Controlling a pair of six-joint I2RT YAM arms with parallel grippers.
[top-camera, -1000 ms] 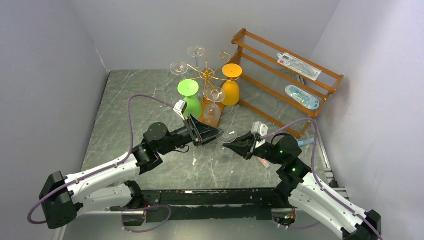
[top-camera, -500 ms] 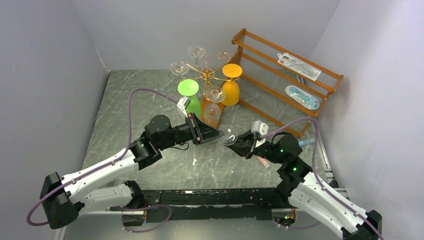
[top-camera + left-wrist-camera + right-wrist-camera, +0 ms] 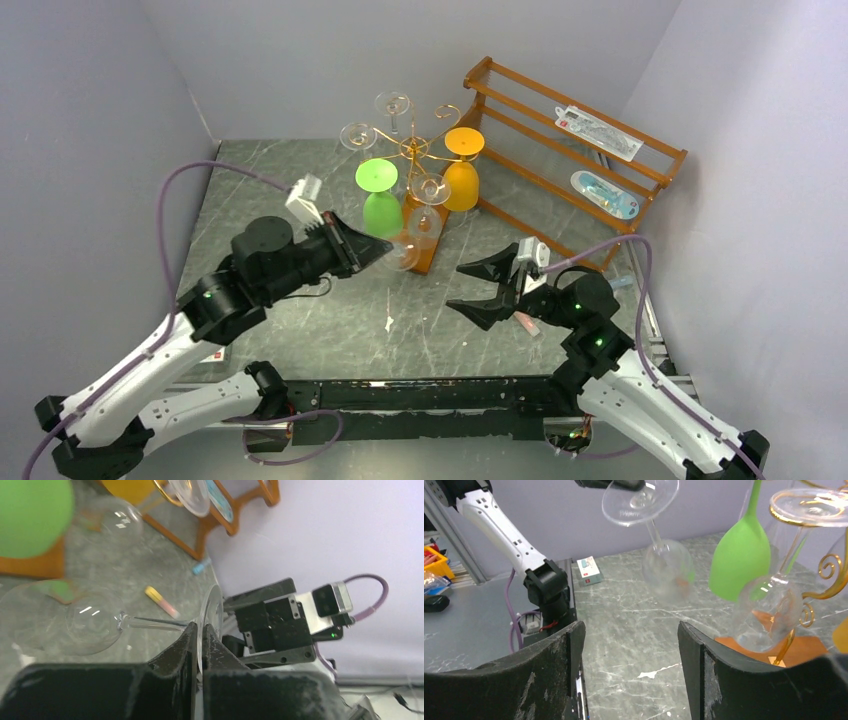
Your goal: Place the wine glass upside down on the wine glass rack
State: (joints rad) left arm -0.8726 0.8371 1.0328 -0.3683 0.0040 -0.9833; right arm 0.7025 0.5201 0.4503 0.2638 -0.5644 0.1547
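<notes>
Grey marbled table [image 3: 330,330] carries the gold wire wine glass rack [image 3: 413,148], which already bears a green glass [image 3: 380,200], an orange glass [image 3: 462,175] and clear ones (several arms look taken). The left pincer [image 3: 380,247] is clamped on the foot of the clear wine glass [image 3: 667,570], held aloft just short of the rack with its bowl leading. The right pincer [image 3: 455,287] gapes wide, holding nothing. The grasp looks done. Hooking the glass onto a free spiral and letting go remain.

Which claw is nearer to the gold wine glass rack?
Left. The left claw, shut on the foot of the wine glass, is just left of the wooden base of the wine glass rack. The right claw, open, is farther away, at the near right of it.
</notes>
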